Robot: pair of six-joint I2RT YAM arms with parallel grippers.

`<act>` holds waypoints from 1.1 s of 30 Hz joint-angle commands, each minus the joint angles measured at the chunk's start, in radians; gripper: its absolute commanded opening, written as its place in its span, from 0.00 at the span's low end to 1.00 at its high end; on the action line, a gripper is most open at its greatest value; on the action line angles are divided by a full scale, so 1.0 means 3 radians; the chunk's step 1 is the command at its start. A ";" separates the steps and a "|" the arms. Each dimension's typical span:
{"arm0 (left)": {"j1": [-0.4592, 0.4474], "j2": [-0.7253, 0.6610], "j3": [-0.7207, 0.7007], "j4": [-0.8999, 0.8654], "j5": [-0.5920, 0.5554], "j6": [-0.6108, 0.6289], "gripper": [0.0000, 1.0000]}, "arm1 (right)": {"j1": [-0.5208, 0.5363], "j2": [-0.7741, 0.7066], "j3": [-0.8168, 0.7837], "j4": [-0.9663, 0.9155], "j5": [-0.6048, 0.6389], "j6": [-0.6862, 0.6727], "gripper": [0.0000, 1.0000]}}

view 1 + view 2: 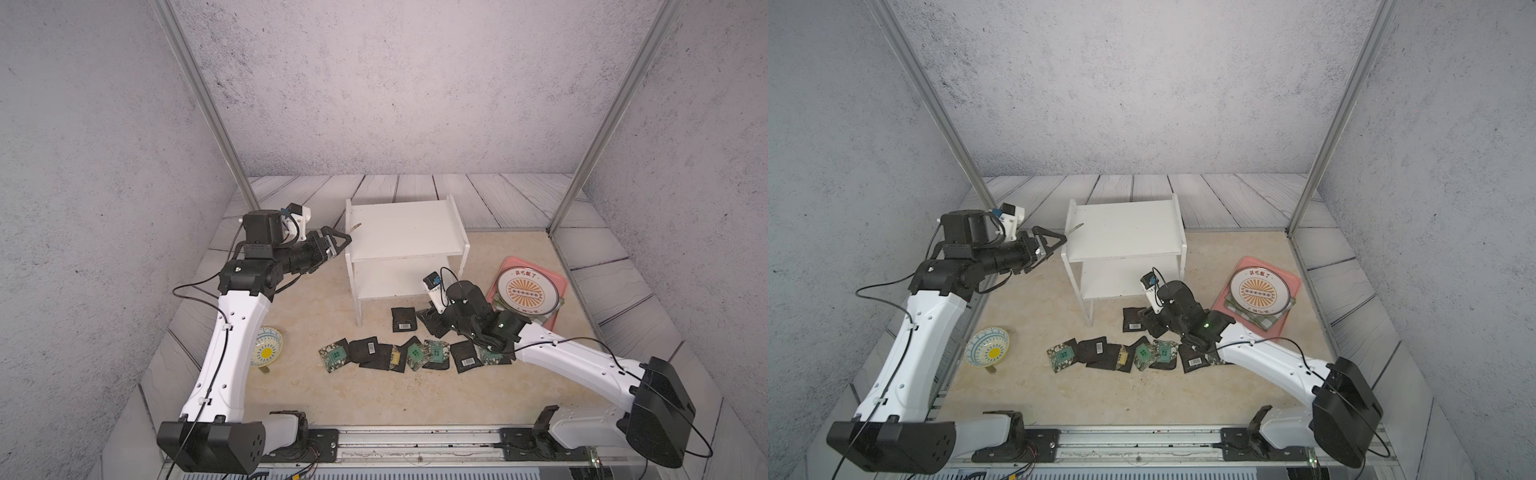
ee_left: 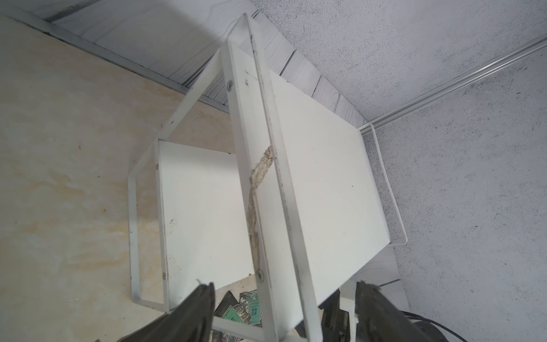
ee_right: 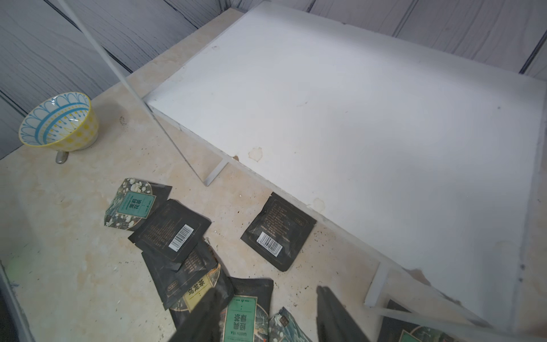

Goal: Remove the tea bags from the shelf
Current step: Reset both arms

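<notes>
Shelf (image 1: 405,232) is stood at the middle of the counter's (image 1: 332,399) far edge. Tea bags (image 1: 417,353) are seen on the counter, scattered in an overlapping row mid-counter in front of the shelf. Some are turned green label up, others barcode up. One lone tea bag (image 1: 403,319) is laid barcode up just in front of the lower board, apart from the row. Left hand (image 1: 347,237) is held level with the upper board, just beside the side panel facing the counter's left edge. In the left wrist view its fingers (image 2: 201,308) are spread well apart, nothing clamped. A brownish strip (image 2: 262,168) is stuck on that panel. Right hand (image 3: 269,299) is poised in front of the shelf's lower board. Its fingers are parted, nothing gripped, and a green-labelled bag is seen below the gap. In both top views that hand is seen beside the lone bag. Bowl (image 1: 268,347) is placed near the left edge, pink tray (image 1: 510,262) with round plate (image 1: 526,291) near the right edge.
</notes>
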 commanded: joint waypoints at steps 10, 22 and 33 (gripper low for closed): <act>0.0041 -0.0697 -0.0661 -0.0538 -0.0765 0.0484 0.98 | -0.0129 -0.0846 0.0345 -0.0760 0.0141 0.0072 0.77; 0.0049 -0.0805 -0.0977 -0.0538 -0.1826 0.0532 0.98 | -0.1200 -0.1121 0.0551 -0.1121 -0.0199 0.0156 0.96; 0.0052 -0.0805 -0.1387 0.0408 -0.2317 0.1059 0.98 | -0.2238 -0.0843 0.0472 -0.0651 -0.0108 0.0450 0.97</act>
